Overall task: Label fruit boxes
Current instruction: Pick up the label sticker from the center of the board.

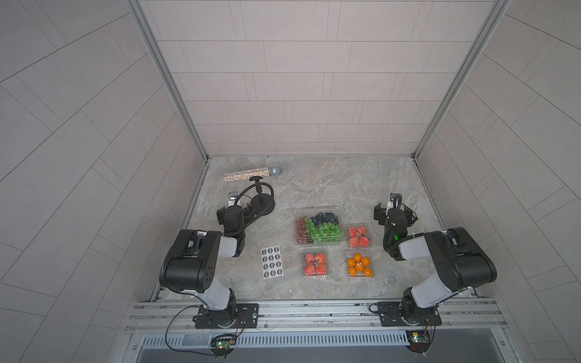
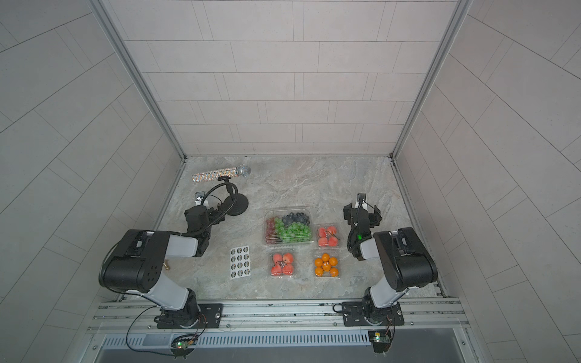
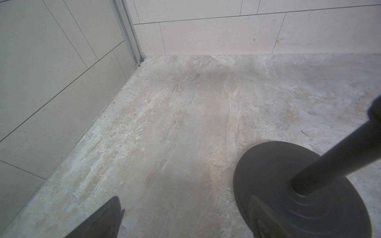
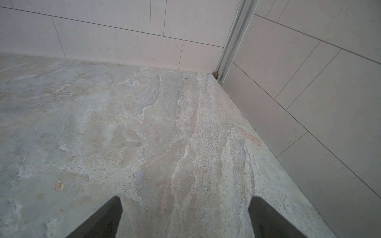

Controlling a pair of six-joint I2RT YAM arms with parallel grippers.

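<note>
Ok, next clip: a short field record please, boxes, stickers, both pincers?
large box: clear plastic clamshell of green grapes and blueberries, mid-table
small boxes: two clear clamshells of red-pink fruit; one clear clamshell of oranges
stickers: white sheet of round dark stickers, left of the boxes
left pincer: open, empty, by black round-based stand
right pincer: open, empty
extra: glittery microphone, far side

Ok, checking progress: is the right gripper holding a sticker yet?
No, the right gripper stands open over the table, holding nothing.
</note>
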